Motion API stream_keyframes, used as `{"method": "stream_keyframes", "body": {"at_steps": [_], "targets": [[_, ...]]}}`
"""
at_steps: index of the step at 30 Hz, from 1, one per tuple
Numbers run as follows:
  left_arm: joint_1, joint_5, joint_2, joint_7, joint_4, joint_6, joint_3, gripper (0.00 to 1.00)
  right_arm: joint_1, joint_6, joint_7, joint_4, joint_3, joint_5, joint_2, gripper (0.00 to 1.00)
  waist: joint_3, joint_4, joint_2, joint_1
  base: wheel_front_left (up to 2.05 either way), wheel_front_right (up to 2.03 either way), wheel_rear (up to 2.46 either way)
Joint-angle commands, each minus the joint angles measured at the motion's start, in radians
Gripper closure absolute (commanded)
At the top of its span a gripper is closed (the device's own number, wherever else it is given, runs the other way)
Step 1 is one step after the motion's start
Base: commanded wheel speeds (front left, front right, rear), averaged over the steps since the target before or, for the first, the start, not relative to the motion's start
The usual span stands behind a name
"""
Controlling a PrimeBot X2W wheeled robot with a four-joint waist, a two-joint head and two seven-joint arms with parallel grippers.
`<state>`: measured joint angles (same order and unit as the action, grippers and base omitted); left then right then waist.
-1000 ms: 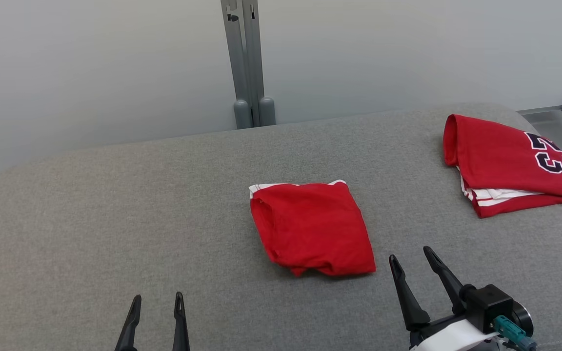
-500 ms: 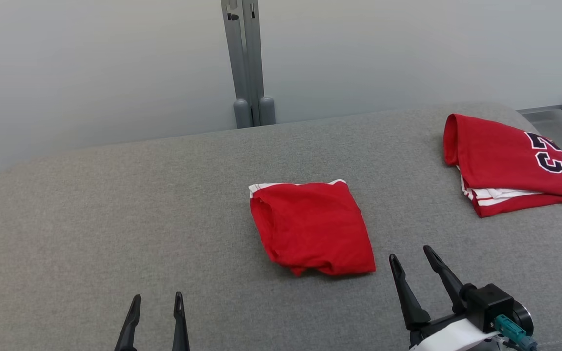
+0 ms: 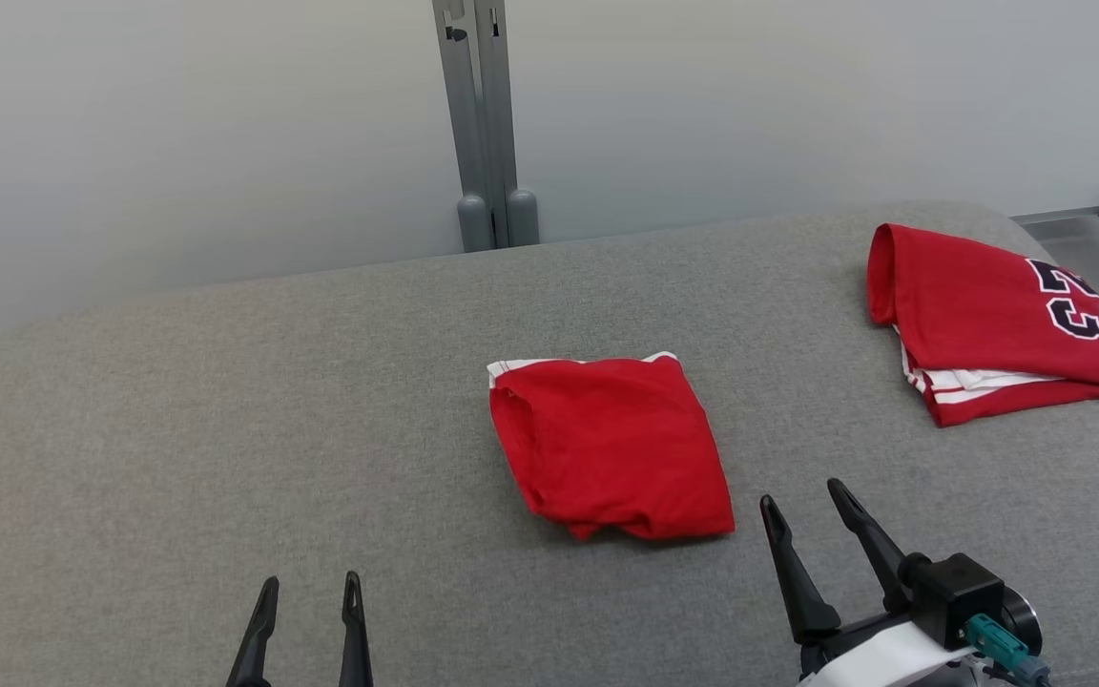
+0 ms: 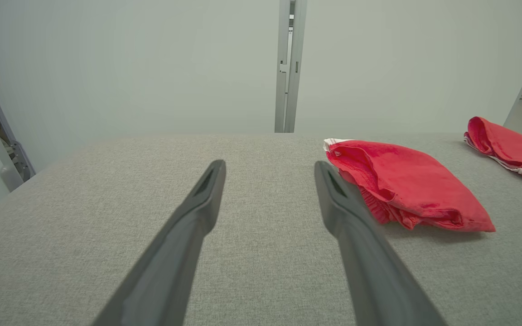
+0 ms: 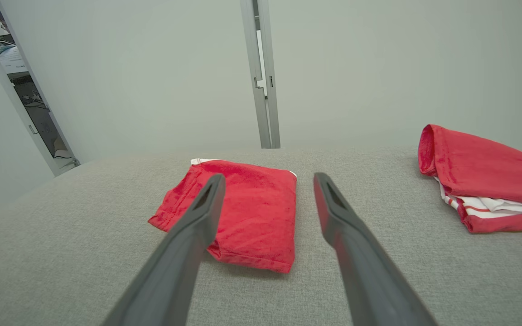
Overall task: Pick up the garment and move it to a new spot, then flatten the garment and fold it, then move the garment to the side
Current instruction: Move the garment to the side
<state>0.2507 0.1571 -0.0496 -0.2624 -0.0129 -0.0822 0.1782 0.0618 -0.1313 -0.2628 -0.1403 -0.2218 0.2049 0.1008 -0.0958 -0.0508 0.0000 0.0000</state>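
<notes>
At or near the start, judging by layout. Nearest: left gripper (image 3: 309,578) and right gripper (image 3: 801,492), low over the grey fabric-covered table (image 3: 225,429), fingers apart on both, clamping nothing, clear of cloth. Just past the right gripper, mid-table: red loosely bunched cloth garment with white trim (image 3: 611,444), compact bundle. Reads as not yet picked up, flattened or folded; side move pending. Far right, well apart: folded red jersey with dark number print (image 3: 988,315). Beyond the table: grey metal upright post (image 3: 478,124). From head view: number print legible. From left wrist view: bunched layers along the garment's edge, probably a loose fold.
</notes>
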Motion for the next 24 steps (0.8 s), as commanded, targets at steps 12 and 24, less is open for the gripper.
{"method": "stream_keyframes", "body": {"at_steps": [12,24], "targets": [[-0.012,-0.013,-0.002,-0.003,-0.005,0.004,0.001,0.00,0.005,0.001,-0.002,-0.001,-0.001,0.004,-0.003,0.00,0.002,0.002,0.0000,0.0000,0.00,0.00,0.00],[-0.039,-0.018,-0.002,-0.003,-0.006,0.014,0.017,0.00,-0.053,0.001,-0.002,-0.051,-0.026,0.070,0.019,0.00,0.040,0.023,0.0000,0.0000,0.00,0.00,0.00]]}}
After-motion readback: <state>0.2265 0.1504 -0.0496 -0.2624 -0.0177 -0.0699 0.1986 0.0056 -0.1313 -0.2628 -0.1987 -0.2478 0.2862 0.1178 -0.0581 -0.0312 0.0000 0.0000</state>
